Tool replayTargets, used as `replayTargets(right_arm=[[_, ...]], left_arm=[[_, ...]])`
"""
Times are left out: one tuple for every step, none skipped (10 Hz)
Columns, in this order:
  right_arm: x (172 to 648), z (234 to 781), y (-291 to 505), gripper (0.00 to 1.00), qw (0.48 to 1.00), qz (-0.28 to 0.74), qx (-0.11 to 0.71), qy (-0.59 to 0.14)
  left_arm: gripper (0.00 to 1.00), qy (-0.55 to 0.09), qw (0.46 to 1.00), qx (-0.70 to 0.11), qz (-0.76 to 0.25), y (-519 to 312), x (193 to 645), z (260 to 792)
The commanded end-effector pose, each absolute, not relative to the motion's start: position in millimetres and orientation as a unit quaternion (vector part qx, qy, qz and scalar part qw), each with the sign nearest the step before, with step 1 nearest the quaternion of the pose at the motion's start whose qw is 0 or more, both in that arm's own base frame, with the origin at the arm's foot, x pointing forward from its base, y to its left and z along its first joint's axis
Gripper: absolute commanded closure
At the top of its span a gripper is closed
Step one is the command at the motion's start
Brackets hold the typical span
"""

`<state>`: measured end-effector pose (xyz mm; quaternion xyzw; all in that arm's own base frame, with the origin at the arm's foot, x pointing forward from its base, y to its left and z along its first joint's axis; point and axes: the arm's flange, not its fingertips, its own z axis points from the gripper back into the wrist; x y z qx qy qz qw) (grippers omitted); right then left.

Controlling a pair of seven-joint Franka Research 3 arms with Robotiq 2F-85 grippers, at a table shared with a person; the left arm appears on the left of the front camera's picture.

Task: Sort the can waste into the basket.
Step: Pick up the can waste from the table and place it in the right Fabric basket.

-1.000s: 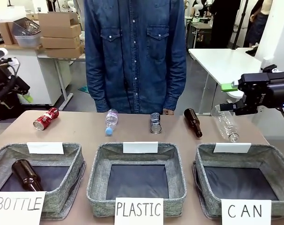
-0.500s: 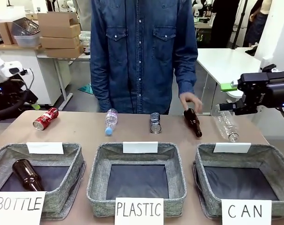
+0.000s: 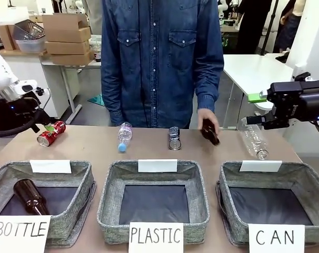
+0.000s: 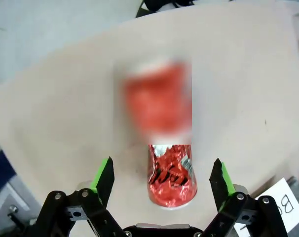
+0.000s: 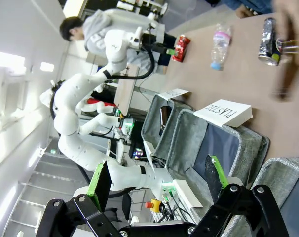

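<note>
Newly, left jaws at red can (image 4: 171, 174)

Left arm (image 3: 2, 79) angled low, jaws wide apart, right arm (image 3: 302, 101) raised, jaws wide apart

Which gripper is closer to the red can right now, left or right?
Left. The left gripper is right at the red can, open jaws lined up either side of it. The right gripper is far across the table.
</note>
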<state>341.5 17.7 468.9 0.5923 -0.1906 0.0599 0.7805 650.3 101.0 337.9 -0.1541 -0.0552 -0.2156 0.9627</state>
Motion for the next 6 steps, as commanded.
replayTargets(right_arm=[[345,471,21,0.0,0.773,0.061,0.6,-0.198],[345,471,21,0.0,0.773,0.061,0.6,-0.198],[345,471,21,0.0,0.773,0.061,0.6,-0.198],[345,471,21,0.0,0.773,0.061,0.6,-0.198],[345,471,21,0.0,0.773,0.061,0.6,-0.198],[345,471,21,0.0,0.773,0.061,0.6,-0.198]], left_arm=[[0.0,-0.048,0.956,-0.149,-0.248,98,661,333],[0.0,-0.042,0.956,-0.148,-0.251,93,664,328],[0.0,-0.038,0.956,-0.144,-0.253,87,665,323],[0.0,-0.042,0.957,-0.13,-0.258,83,665,319],[0.0,-0.043,0.957,-0.121,-0.26,79,665,317],[0.0,-0.043,0.957,-0.116,-0.262,77,665,316]])
